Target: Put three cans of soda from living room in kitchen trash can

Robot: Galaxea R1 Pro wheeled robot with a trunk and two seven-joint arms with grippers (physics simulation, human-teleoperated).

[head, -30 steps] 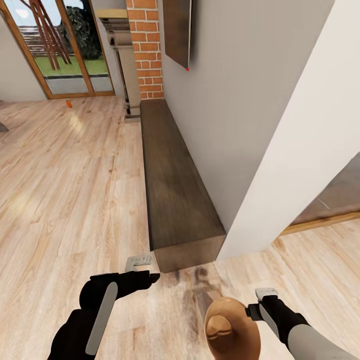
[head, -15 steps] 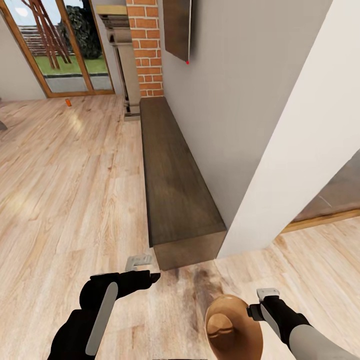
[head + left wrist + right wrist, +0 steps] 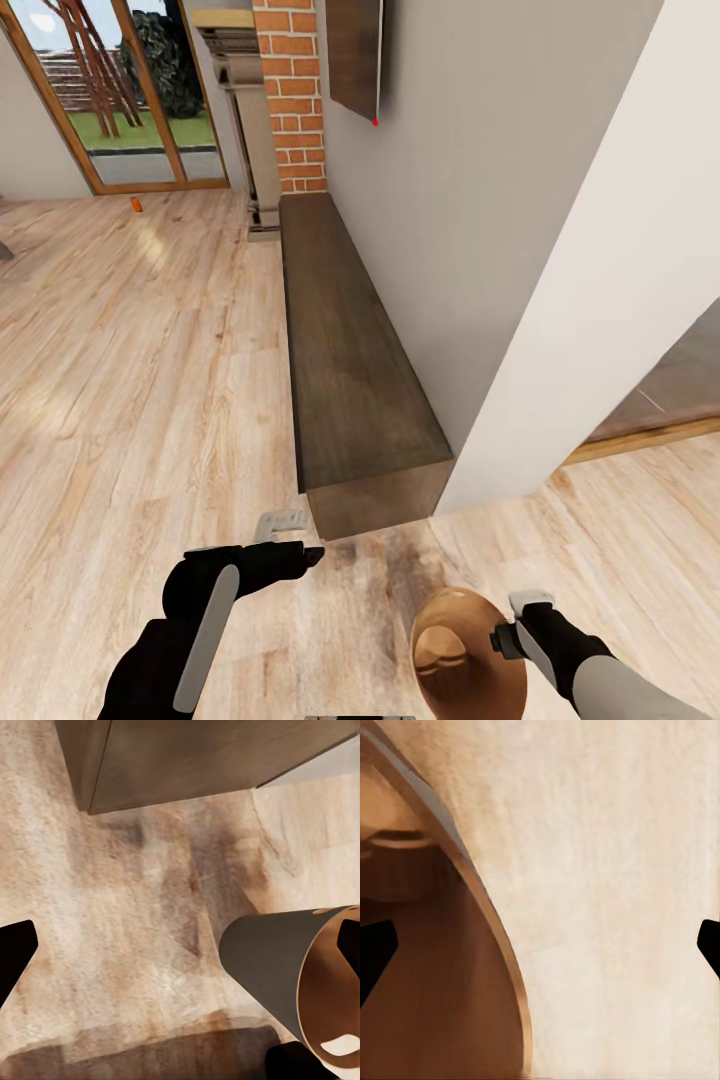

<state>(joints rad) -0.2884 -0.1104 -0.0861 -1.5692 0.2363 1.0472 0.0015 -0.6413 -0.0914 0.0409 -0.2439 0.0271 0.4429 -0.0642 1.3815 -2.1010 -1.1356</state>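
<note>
I look down on pale wood floor (image 3: 130,400) beside a long dark bench (image 3: 350,360) that runs along a grey wall (image 3: 470,200). My right claw (image 3: 528,606) is open around the rim of the bin (image 3: 462,655), one finger inside it and one outside. The bin is upright, with its tan interior and round base facing the head camera. In the left wrist view the bin (image 3: 274,960) shows its grey outer wall, with the bench (image 3: 195,757) corner beyond it. In the right wrist view the bin (image 3: 450,967) rim curves between the dark fingertips (image 3: 375,952), with bare floor (image 3: 615,885) past it. My left claw (image 3: 285,537) is empty above the floor, just short of the bench end; its fingers stand well apart in the left wrist view. One can (image 3: 136,204) stands far off on the floor, near the glazed doors (image 3: 120,90). A brick column (image 3: 292,90) rises behind the bench, and a dark panel (image 3: 355,55) hangs on the wall above it.
</note>
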